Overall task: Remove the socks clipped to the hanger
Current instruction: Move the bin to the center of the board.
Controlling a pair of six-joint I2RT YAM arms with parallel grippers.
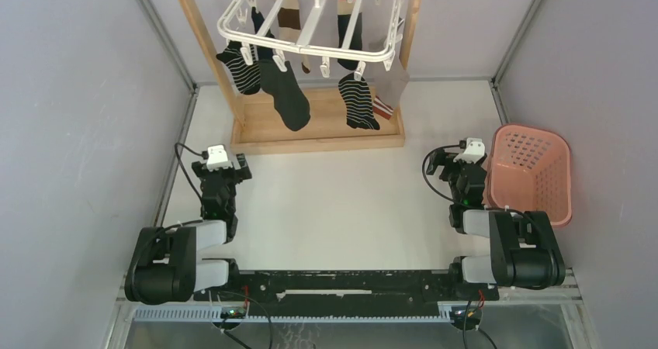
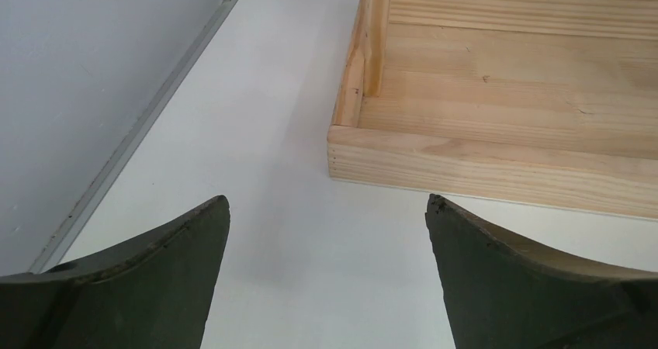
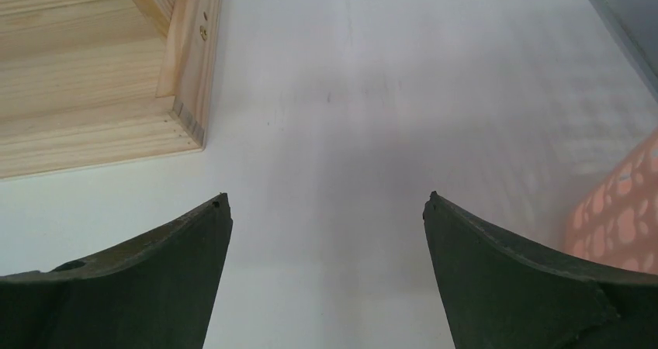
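Note:
The white hanger [image 1: 310, 48] hangs from the wooden rack at the top of the top view. Several socks are clipped to it: a striped sock [image 1: 242, 68] at the left, a plain black sock [image 1: 285, 95], another striped sock [image 1: 358, 101], a grey sock with a red-white cuff [image 1: 392, 85] and a brown-and-cream banded sock [image 1: 290, 12]. My left gripper [image 1: 226, 161] is open and empty, low over the table, just short of the rack. My right gripper [image 1: 458, 163] is open and empty beside the pink basket. Both wrist views show open fingers over the table.
The wooden rack's base tray [image 1: 318, 136] lies under the socks; its corner shows in the left wrist view [image 2: 496, 132] and the right wrist view [image 3: 93, 93]. A pink basket [image 1: 534, 174] stands at the right, its edge in the right wrist view [image 3: 625, 209]. Grey walls enclose the table.

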